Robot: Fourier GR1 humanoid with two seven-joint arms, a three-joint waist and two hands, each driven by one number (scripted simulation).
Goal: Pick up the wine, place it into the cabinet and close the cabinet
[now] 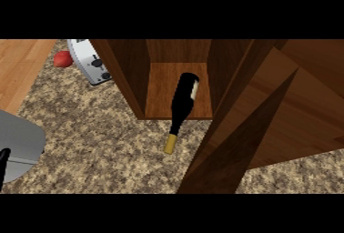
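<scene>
The wine bottle (183, 99) is dark with a pale label and a gold cap. It lies on its side, its base inside the wooden cabinet (161, 86) and its neck sticking out over the speckled counter. The cabinet's door (295, 113) stands open at the right, its dark edge running down toward the lower middle of the view. My left forearm enters at the lower left, and only a black sliver of the left hand (3, 164) shows at the view's edge, well away from the bottle. My right hand does not show.
A silver toaster (91, 61) stands to the left of the cabinet, with a red object (63, 59) beside it. A light wooden surface (19, 68) borders the counter at the far left.
</scene>
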